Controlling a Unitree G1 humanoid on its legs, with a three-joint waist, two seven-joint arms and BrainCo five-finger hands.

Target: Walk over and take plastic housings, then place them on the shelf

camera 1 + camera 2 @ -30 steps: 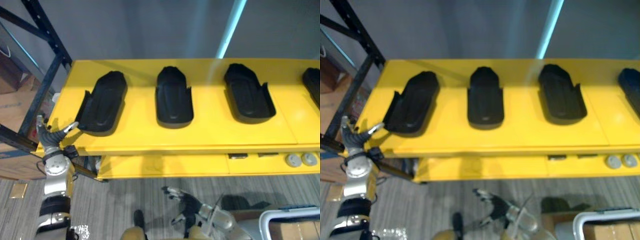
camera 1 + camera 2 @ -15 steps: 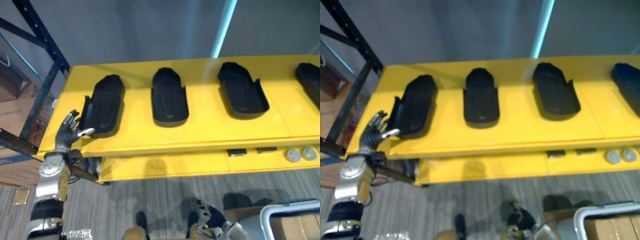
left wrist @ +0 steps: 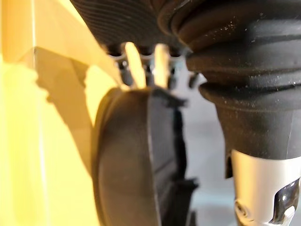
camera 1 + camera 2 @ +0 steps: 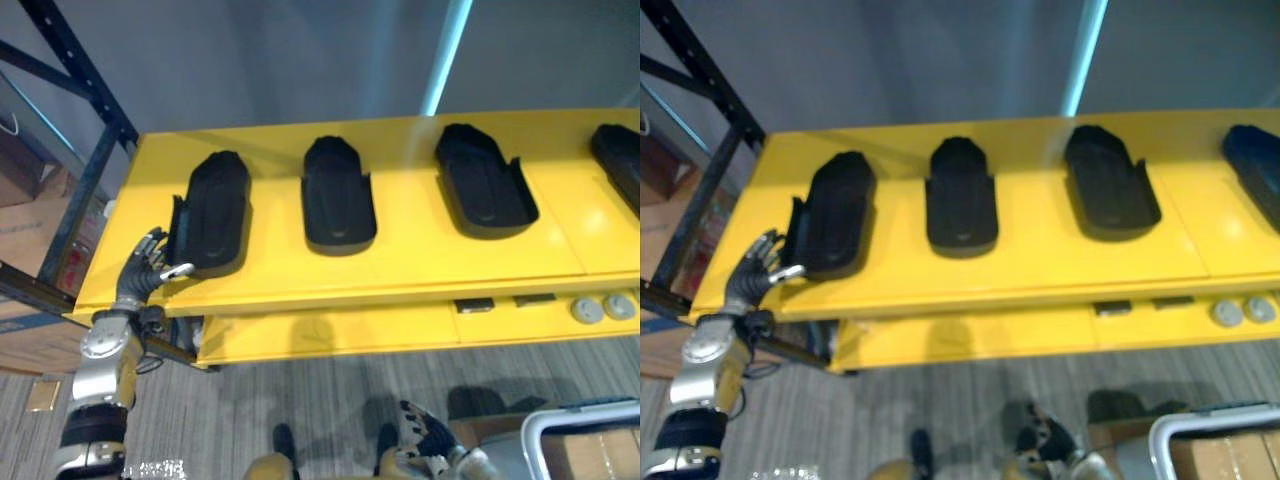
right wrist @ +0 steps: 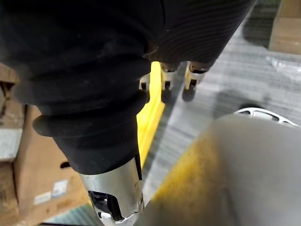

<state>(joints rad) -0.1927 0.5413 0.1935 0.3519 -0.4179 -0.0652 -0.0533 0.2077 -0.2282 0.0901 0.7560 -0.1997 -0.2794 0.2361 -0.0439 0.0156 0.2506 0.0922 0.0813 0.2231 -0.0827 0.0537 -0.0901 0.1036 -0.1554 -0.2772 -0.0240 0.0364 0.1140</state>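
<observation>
Left hand: fingers spread loosely at 7 o'clock corner of leftmost plastic housing. Risk: corner-only grip may swivel it off yellow worktop.

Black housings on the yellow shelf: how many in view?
4 on the yellow shelf: leftmost housing by the left hand, second housing left of centre, third housing right of centre, fourth housing cut off at the right edge. More may sit beyond.

Four black, elongated plastic housings lay flat in a row on a yellow counter. The first housing sat just beside the left robot hand. The second housing, third housing and fourth housing lay progressively farther to its right.
</observation>
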